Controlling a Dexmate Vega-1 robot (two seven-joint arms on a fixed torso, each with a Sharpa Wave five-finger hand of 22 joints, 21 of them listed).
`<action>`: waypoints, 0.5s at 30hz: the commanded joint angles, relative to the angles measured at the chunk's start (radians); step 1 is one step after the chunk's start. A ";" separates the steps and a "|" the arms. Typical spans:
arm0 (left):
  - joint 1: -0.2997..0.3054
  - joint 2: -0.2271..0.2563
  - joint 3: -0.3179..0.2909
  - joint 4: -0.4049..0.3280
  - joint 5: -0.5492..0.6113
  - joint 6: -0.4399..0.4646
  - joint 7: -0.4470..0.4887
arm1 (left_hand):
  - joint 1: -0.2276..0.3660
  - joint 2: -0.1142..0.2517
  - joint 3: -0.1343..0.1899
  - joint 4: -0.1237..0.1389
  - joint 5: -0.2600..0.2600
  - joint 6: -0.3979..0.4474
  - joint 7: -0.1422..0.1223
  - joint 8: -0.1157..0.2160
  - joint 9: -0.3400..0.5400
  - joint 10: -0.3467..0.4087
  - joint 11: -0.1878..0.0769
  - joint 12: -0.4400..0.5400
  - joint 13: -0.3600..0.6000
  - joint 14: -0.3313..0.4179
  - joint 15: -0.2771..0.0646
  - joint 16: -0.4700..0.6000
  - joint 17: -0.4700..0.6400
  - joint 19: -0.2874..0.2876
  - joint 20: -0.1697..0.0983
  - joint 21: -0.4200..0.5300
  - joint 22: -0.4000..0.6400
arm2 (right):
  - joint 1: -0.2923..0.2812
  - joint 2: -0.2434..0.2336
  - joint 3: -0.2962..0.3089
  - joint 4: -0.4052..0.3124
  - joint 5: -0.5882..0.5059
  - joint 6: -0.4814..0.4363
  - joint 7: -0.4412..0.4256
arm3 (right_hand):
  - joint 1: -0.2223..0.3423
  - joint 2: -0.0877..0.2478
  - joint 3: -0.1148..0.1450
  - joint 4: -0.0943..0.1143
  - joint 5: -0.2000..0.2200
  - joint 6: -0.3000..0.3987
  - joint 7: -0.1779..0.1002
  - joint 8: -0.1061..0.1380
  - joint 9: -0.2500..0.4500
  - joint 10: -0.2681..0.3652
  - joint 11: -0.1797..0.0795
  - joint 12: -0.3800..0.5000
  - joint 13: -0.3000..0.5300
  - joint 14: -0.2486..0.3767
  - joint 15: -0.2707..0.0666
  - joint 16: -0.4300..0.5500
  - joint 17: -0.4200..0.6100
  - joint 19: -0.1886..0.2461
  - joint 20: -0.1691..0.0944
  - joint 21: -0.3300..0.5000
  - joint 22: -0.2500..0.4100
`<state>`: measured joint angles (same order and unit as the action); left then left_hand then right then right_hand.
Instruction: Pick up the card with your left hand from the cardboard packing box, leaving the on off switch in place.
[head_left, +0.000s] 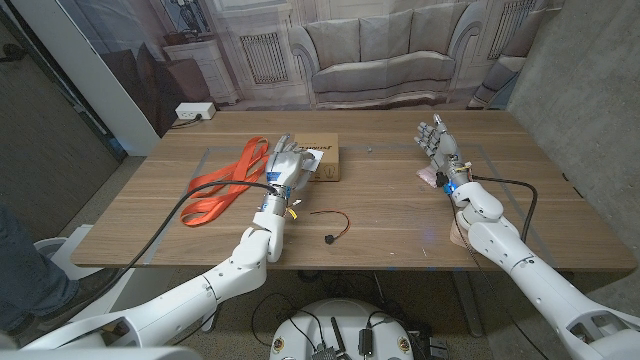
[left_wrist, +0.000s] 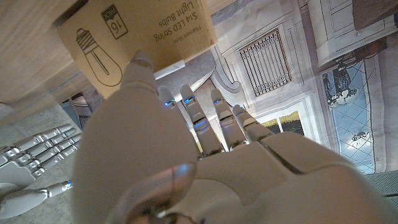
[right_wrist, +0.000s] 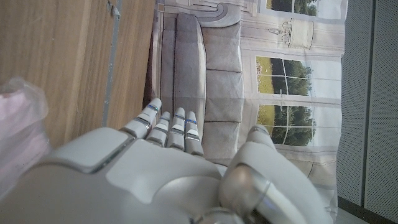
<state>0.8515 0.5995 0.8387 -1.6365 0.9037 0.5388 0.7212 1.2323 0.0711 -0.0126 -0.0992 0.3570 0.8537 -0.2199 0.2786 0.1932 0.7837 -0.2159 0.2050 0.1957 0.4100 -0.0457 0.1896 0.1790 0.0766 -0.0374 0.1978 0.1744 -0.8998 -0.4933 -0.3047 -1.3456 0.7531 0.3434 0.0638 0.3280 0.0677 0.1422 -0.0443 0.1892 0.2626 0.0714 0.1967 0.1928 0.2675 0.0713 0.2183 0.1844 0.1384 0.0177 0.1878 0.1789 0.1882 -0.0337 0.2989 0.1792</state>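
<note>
Wooden table (head_left: 400, 215); left hand (head_left: 283, 170) beside cardboard box (head_left: 322, 160)

The cardboard packing box (head_left: 322, 161) lies on the desk (head_left: 380, 215) just beyond the left hand (head_left: 283, 170). A strap (head_left: 222, 186) lies beside that hand, a wired switch (head_left: 331, 228) nearer the robot. The right hand (head_left: 437, 142) stands well apart.

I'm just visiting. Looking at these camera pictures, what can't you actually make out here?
- The card: in the head view the left hand covers part of the cardboard box, and the white card at its fingers can't be read.
- Contact: in the left wrist view the hand hides where the fingertips meet the box.
- The small black part on the red wire: too small to name.
- A pink thing beside the right hand: partly hidden.
</note>
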 joint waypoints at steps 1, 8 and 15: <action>-0.004 0.003 -0.008 0.007 -0.012 -0.015 0.024 | 0.004 0.007 -0.004 0.003 -0.007 0.019 0.000 0.008 0.005 0.020 0.000 0.008 0.002 0.016 -0.153 0.010 0.003 0.009 -0.051 0.004 0.002 | 0.008 0.005 -0.007 0.005 -0.008 0.001 -0.001 | -0.001 -0.004 0.000 -0.005 -0.001 0.005 -0.006 0.002 0.002 0.004 0.001 -0.001 0.005 0.002 0.007 0.000 0.005 0.013 0.000 -0.006 0.002; -0.006 -0.001 -0.009 0.015 -0.016 -0.021 0.040 | 0.007 0.010 -0.004 0.003 -0.010 0.033 0.000 0.011 0.005 0.030 -0.001 0.007 0.002 0.021 -0.154 0.010 0.003 0.013 -0.055 0.004 0.002 | 0.007 0.005 -0.006 -0.001 -0.006 -0.003 -0.005 | -0.003 -0.004 -0.001 -0.005 0.000 0.006 -0.006 0.002 0.002 0.004 0.001 -0.001 0.005 0.002 0.008 0.000 0.005 0.014 0.001 -0.008 0.002; -0.008 -0.007 -0.011 0.023 -0.026 -0.037 0.064 | 0.019 0.016 -0.004 0.001 -0.017 0.075 0.002 0.022 0.004 0.063 -0.003 0.008 0.001 0.043 -0.153 0.012 0.003 0.021 -0.054 0.005 0.002 | 0.000 0.001 -0.002 -0.009 -0.006 0.002 -0.007 | -0.004 -0.004 -0.002 -0.005 0.000 0.005 -0.006 0.002 0.002 0.004 0.002 -0.001 0.005 0.002 0.008 0.000 0.005 0.015 0.001 -0.011 0.002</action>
<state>0.8470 0.5989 0.8310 -1.6242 0.8885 0.5189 0.7564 1.2441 0.0829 -0.0167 -0.0950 0.3438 0.9127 -0.2181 0.2941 0.1931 0.8321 -0.2215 0.2050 0.1957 0.4368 -0.0466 0.1974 0.1790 0.0889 -0.0358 0.1977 0.1744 -0.8945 -0.4896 -0.3097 -1.3440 0.7478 0.3436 0.0613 0.3281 0.0676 0.1422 -0.0443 0.1892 0.2626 0.0714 0.1967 0.1928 0.2675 0.0713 0.2183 0.1844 0.1383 0.0177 0.1878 0.1788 0.1978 -0.0322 0.2905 0.1791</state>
